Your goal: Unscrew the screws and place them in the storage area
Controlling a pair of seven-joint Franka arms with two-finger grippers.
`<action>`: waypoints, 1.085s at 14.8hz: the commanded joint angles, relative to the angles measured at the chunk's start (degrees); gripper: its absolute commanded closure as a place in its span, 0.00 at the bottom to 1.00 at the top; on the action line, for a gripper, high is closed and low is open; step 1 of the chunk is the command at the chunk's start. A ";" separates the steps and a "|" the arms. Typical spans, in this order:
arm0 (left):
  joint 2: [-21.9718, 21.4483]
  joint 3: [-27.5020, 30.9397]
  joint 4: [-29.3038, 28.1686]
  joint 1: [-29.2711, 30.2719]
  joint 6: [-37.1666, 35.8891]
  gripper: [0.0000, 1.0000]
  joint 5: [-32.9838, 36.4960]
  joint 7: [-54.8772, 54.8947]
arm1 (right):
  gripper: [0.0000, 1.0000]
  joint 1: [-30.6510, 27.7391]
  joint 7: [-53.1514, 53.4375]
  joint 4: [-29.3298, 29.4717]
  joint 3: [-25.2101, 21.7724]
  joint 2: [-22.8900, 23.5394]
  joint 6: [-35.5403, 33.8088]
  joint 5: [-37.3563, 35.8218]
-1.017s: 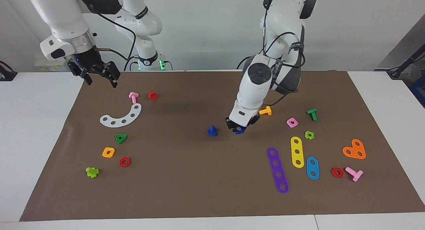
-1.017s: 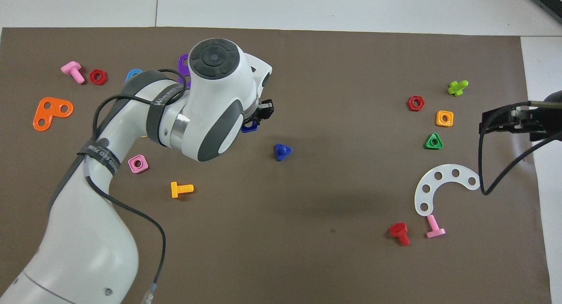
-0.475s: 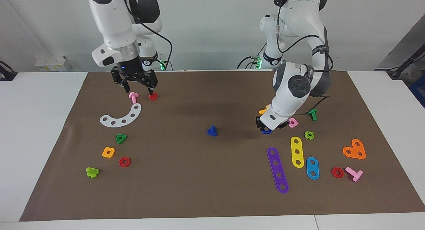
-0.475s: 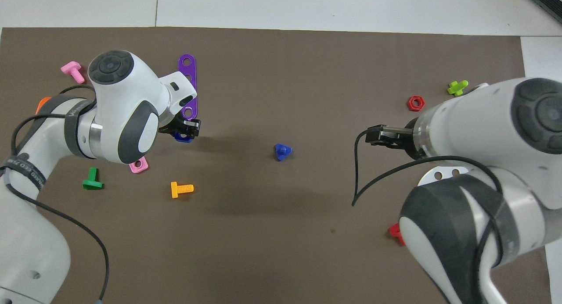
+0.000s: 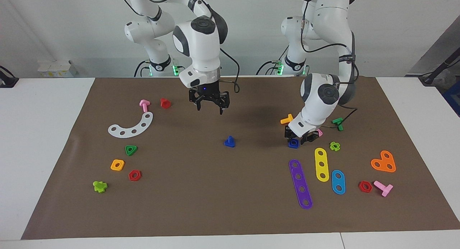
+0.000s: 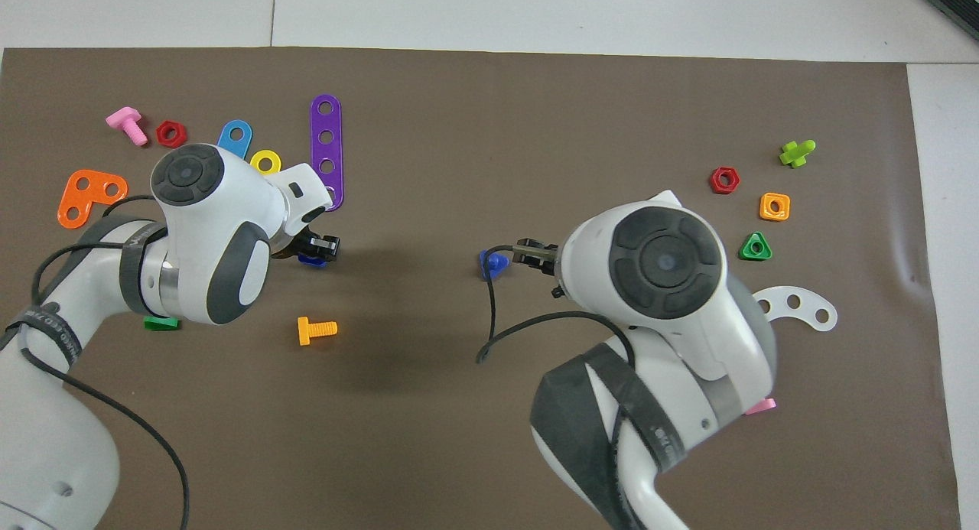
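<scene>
The royal-blue bolt [image 5: 229,142] stands head down, shaft up, alone on the brown mat [image 5: 201,206] near its middle; it also shows in the overhead view [image 6: 494,264]. My right gripper [image 5: 209,109] is open and empty, raised over the mat between the red bolt [image 5: 165,103] and the blue bolt. From overhead, my right gripper [image 6: 531,255] sits just beside the blue bolt. My left gripper [image 5: 300,137] is low at a blue square nut [image 5: 293,143] that lies on the mat toward the left arm's end.
Purple [image 5: 300,184], yellow [image 5: 322,164] and blue [image 5: 338,181] strips, an orange bolt [image 5: 287,119] and a green bolt [image 5: 337,123] lie around the left gripper. A white arc [image 5: 131,126], a pink bolt [image 5: 144,105] and several nuts lie toward the right arm's end.
My right arm has swung from the mat's end to over its middle, close to the blue bolt. My left gripper has carried the blue nut toward the left arm's end and lowered it onto the mat.
</scene>
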 commanded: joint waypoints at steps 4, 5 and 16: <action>-7.41 0.05 2.01 3.38 -12.86 0.00 -1.00 0.83 | 0.08 1.57 3.77 9.28 -0.15 10.26 4.11 -2.50; -9.43 0.14 2.55 4.79 -16.48 0.00 -0.92 1.09 | 0.09 1.66 3.86 9.02 -0.24 11.14 5.08 -2.68; -25.26 0.58 4.56 15.26 -30.74 0.00 3.65 2.50 | 0.15 4.12 3.24 6.04 -0.24 19.23 14.66 -7.77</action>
